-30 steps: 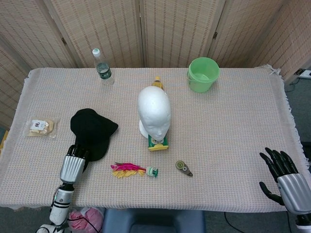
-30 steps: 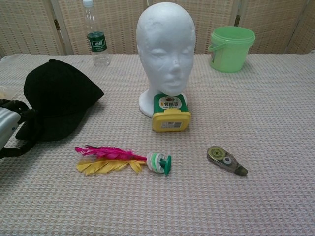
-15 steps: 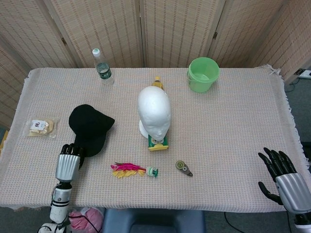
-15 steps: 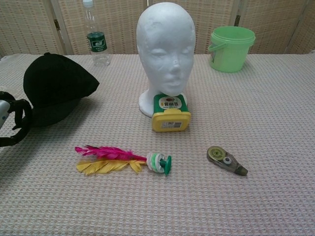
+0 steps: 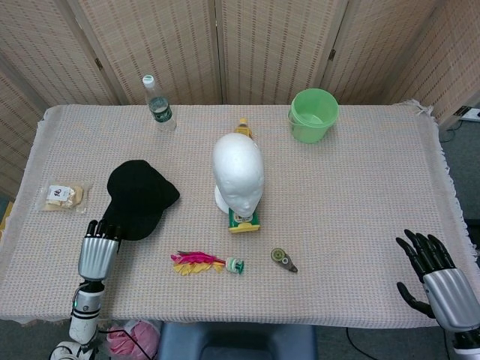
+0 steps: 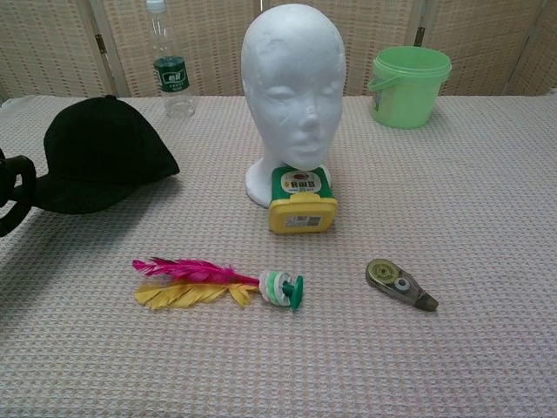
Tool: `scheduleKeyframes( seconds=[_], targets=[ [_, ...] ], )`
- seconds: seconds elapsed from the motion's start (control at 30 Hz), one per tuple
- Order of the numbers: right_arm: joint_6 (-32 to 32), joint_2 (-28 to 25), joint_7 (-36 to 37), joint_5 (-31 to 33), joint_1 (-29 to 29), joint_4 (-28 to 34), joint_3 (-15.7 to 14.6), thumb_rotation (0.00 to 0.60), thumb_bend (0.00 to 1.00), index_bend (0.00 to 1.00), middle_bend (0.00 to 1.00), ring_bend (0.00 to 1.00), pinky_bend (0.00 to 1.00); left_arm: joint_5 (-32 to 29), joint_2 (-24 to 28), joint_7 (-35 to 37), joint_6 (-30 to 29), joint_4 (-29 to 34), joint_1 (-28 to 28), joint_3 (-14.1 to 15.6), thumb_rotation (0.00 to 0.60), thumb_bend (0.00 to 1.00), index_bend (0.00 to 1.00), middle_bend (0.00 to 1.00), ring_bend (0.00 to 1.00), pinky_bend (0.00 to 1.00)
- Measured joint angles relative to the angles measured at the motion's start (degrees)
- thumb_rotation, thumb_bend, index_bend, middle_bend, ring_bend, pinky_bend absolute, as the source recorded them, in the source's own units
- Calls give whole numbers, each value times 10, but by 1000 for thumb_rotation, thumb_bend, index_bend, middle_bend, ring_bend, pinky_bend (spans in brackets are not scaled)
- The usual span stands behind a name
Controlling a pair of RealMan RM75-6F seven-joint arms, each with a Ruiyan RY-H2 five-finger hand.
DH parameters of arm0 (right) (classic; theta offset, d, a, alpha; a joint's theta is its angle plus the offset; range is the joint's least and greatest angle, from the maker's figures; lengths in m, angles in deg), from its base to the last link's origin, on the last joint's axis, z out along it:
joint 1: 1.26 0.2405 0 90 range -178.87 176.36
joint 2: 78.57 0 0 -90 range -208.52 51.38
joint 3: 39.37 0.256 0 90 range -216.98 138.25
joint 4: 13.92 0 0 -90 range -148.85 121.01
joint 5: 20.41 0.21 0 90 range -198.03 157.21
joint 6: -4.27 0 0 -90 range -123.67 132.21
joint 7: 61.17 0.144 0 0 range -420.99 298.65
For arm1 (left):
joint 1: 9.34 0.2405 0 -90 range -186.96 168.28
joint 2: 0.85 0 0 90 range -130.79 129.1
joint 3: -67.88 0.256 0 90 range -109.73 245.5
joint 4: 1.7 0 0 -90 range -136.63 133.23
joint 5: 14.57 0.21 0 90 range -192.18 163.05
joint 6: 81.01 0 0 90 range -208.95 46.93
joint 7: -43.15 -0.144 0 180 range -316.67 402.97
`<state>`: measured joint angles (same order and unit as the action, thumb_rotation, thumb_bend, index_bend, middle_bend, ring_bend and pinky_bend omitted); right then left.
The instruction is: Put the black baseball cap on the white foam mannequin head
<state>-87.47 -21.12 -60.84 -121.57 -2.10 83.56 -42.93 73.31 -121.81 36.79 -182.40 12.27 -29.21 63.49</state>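
Observation:
The black baseball cap is being lifted off the table cloth, left of the white foam mannequin head, which stands upright in the middle facing me. My left hand sits just in front of the cap's near-left edge, its dark fingers reaching that edge and gripping it. My right hand hovers past the table's front right corner, fingers spread and empty; the chest view does not show it.
A yellow-green box lies at the mannequin's base. In front are a feather shuttlecock and a correction tape. A water bottle, a green bucket and a snack bag stand around.
My left hand has closed further and risen a little, still on the cap. The cap bunched up as the hand pulled, then began to rise in its grip. The right hand barely moved.

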Motion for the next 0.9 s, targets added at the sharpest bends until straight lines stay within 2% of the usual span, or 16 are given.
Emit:
scheduleKeyframes(
  seconds=[0.17, 0.7, 0.9],
  targets=[
    [-6, 0, -1, -6, -3, 0, -2, 600, 277, 0, 0, 0, 0, -13, 1, 5, -20, 21, 0, -16, 600, 510, 584, 700, 443, 441],
    [-2, 4, -9, -7, -4, 1, -4, 600, 277, 0, 0, 0, 0, -99, 15, 101, -91, 94, -19, -134, 600, 509, 574, 700, 443, 441],
    [2, 5, -12, -5, -2, 2, -4, 600, 277, 0, 0, 0, 0, -117, 41, 114, -102, 141, -24, -162, 600, 509, 573, 700, 443, 441]
  ],
)
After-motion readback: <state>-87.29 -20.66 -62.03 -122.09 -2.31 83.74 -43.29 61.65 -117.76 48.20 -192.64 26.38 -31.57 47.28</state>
